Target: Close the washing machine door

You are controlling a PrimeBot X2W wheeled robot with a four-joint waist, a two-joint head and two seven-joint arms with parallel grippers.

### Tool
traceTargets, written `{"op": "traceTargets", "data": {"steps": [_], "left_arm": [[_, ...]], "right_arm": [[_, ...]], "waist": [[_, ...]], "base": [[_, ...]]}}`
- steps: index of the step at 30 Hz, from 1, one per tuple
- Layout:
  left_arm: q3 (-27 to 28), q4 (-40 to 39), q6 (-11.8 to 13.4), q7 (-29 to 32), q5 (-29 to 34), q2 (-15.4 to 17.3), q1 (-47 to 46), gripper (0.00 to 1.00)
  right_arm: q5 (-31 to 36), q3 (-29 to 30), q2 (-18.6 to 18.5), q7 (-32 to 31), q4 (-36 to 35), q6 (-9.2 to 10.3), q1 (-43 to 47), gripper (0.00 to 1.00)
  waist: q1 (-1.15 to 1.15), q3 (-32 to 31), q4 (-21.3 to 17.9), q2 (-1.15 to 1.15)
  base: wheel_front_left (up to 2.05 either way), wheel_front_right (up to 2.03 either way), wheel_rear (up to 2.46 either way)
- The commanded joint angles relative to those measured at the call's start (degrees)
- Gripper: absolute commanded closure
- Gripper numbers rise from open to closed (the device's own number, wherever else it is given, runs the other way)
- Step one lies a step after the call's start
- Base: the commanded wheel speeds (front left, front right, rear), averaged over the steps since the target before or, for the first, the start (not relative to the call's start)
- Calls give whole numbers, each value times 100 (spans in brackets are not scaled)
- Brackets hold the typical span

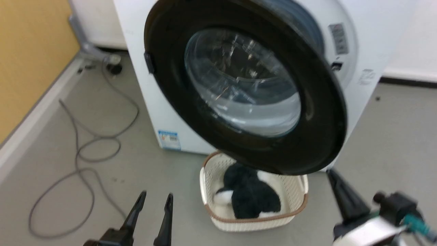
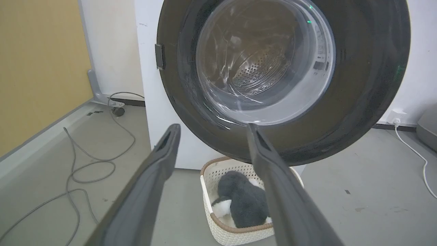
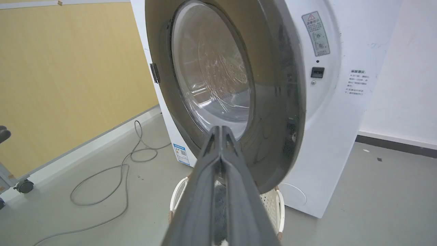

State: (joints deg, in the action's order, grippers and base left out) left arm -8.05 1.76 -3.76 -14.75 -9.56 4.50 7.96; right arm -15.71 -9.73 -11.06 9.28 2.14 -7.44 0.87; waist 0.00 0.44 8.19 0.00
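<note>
The washing machine door (image 1: 321, 112), a black-rimmed disc with a clear glass bowl, stands ajar in front of the white washing machine (image 1: 150, 102). Its right edge swings out toward me. My left gripper (image 1: 155, 196) is open and empty at the lower left, below and short of the door. In the left wrist view the left gripper (image 2: 212, 127) frames the door (image 2: 358, 102) bottom. My right gripper (image 1: 338, 191) sits just under the door's lower right rim. In the right wrist view the right gripper (image 3: 220, 130) is shut and empty, its tip against the door (image 3: 273, 85); contact is unclear.
A cream perforated basket (image 1: 208, 191) with a black and white plush toy (image 1: 252, 198) stands on the floor under the door. Grey cables (image 1: 82, 153) loop over the floor at the left, beside a yellow wall (image 1: 30, 58). A white cable (image 2: 416, 153) lies at the right.
</note>
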Motion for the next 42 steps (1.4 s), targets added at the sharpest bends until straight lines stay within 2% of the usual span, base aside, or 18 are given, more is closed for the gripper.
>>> {"op": "traceTargets", "data": {"steps": [1,9,14,23,36,42], "left_arm": [[-3,-28,-46,-25,51,-24,-186,0],[69,-14,-119,-25,-9,-115,-642,0],[145,-20,-146,-25,-16,-140,-861,0],[4,-166,-120,-25,-71,-159,-1128,0],[-264,-254,-17,-25,-254,-161,-1388,0],[-337,-248,15,-25,-270,-162,-1431,0]], "right_arm": [[-174,-39,-189,-77,-42,-5,-284,100],[-873,-450,-1205,-592,184,-5,-1553,100],[-1332,-413,-1510,-786,544,-5,-2246,100],[-1657,-108,-1799,-1033,1365,-5,-3420,100],[-1542,327,-1974,-1338,2503,-5,-5046,100],[-1322,522,-1944,-1396,3003,-5,-5521,100]], "waist": [[0,330,205,0],[0,1029,527,0],[0,1304,679,0],[0,1765,836,0],[0,2242,987,0],[0,2302,1023,0]], "base": [[0,0,0],[0,0,0],[0,0,0],[0,0,0],[0,0,0],[0,0,0]]}}
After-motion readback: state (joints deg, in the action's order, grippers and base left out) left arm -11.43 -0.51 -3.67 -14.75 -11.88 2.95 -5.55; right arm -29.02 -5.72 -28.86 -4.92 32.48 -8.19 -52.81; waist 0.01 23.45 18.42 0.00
